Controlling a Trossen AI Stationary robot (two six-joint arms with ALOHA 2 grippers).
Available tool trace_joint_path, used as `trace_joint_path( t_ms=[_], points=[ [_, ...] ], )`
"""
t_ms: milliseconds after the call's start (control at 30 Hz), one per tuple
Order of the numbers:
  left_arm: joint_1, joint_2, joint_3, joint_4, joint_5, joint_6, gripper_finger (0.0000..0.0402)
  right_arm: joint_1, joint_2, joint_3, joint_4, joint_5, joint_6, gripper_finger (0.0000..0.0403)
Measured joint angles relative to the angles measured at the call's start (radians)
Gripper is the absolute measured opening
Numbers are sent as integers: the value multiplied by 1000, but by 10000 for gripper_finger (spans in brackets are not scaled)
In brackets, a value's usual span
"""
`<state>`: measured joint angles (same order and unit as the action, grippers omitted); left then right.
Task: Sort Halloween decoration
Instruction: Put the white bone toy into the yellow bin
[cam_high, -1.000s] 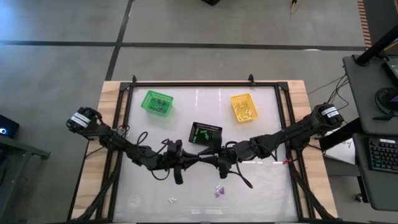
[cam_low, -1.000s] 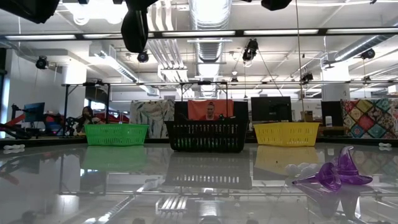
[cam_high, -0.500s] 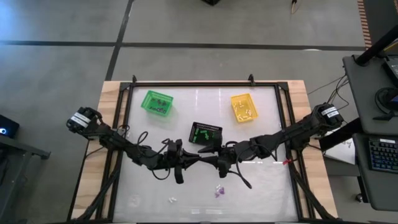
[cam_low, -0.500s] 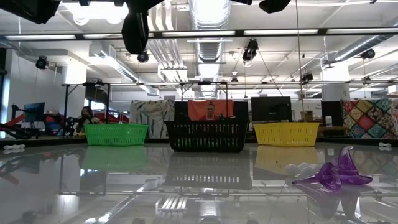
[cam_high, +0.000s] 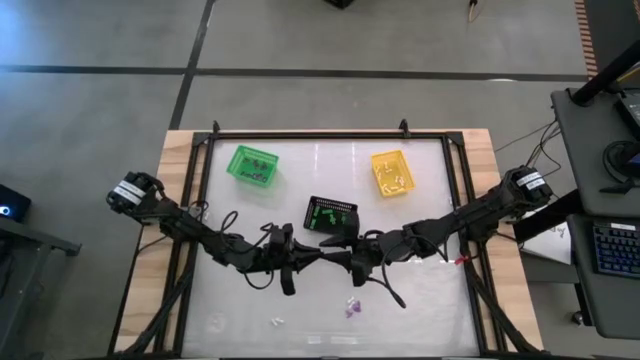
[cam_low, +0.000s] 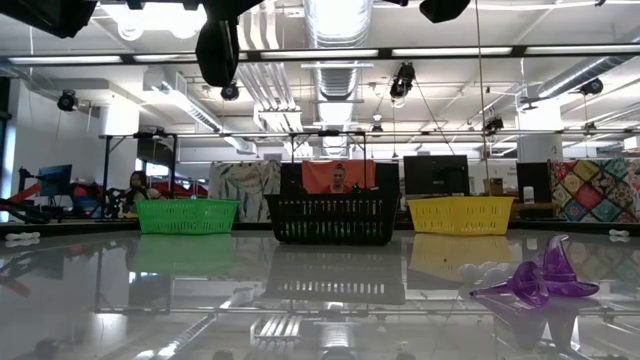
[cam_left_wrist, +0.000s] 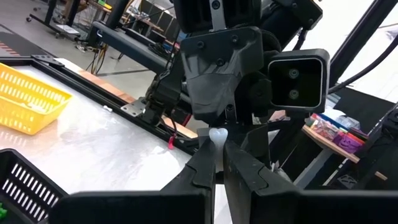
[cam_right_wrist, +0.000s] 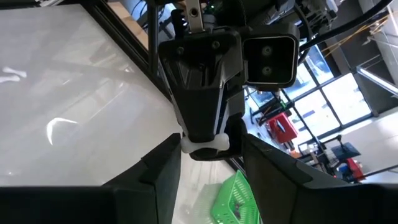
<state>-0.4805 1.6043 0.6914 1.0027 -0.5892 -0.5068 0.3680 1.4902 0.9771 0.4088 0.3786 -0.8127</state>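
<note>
Now that the right claw (cam_high: 340, 250) has spread its fingers partway, the little white bone trinket (cam_right_wrist: 206, 145) is pinched only by the left claw (cam_high: 318, 252), which is clamped tight on it. A second ago the right one was less open, so this looks like a mid-air handoff just wrapping up over the middle of the desk (cam_high: 430, 170), right below the black basket (cam_high: 331, 214). You can see the white piece at the left fingertips in the left wrist view too. My guess is the left arm now owns it and has to carry it off to whichever basket takes white ones, maybe the yellow basket (cam_high: 392, 172). Meanwhile the purple trinket (cam_low: 540, 279) and another white bit (cam_high: 277, 321) lie loose near the front edge, nothing in the green basket (cam_high: 252, 165) has moved.
</note>
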Motion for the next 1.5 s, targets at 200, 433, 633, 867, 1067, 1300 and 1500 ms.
trace_joint_path(
  t_ms=[200, 433, 633, 867, 1067, 1300, 1500],
  points=[
    [0, 0, 0, -1, 0, 0, 0, 1, 0, 0, 0, 0, 1, 162],
    [0, 0, 0, -4, 0, 0, 0, 1, 0, 0, -1, 0, -3, 155],
    [1, 0, 0, -8, -1, 0, 0, 1, 0, 0, -2, -2, -14, 146],
    [5, 0, 0, -8, 0, 1, 0, 1, 0, 0, -2, -10, -18, 144],
    [5, 0, 0, -8, -1, 1, 0, 1, 0, 0, -7, -11, -18, 124],
    [4, 0, 0, -9, -8, 1, 0, 1, 0, 0, -14, -14, -18, 83],
    [4, 0, 0, -9, -7, 2, 0, 2, 0, 0, -14, -15, -18, 71]
  ],
)
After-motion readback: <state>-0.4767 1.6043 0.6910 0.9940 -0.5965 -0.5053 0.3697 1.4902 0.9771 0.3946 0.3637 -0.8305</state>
